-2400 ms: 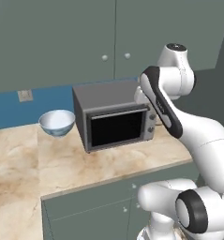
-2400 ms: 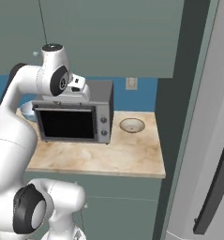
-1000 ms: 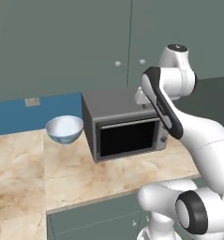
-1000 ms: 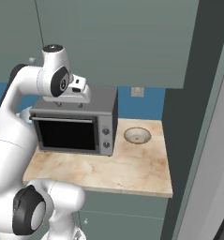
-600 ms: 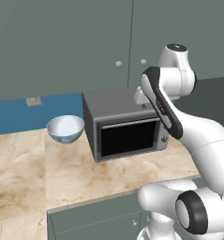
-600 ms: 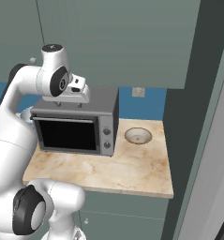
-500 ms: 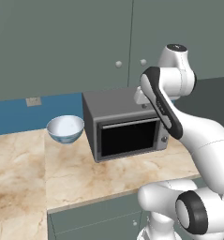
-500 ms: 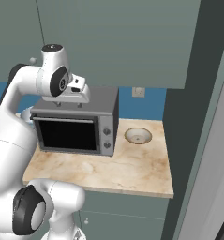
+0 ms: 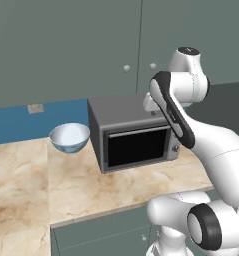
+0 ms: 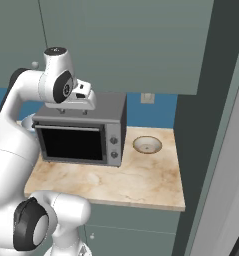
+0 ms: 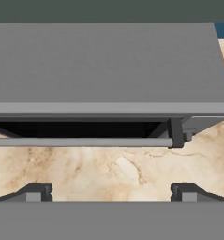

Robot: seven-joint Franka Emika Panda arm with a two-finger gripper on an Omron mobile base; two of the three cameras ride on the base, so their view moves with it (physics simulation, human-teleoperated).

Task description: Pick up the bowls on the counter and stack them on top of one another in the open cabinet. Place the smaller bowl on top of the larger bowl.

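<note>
Jaws held wide apart and empty are poised above the microwave [image 9: 133, 132], neither bowl yet approached: the larger bowl [image 9: 69, 137] sits left of it on the counter [image 10: 141, 182], the smaller bowl [image 10: 147, 145] right, so a reach is called for.

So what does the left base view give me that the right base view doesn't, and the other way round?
Left base view alone: the whole larger bowl on the counter left of the microwave, and two cabinet door knobs above. Right base view alone: the smaller bowl on the counter right of the microwave, and the wall outlet above it. Both share the microwave with its door closed, the marbled counter, the blue wall strip and the arm raised over the microwave's top.
</note>
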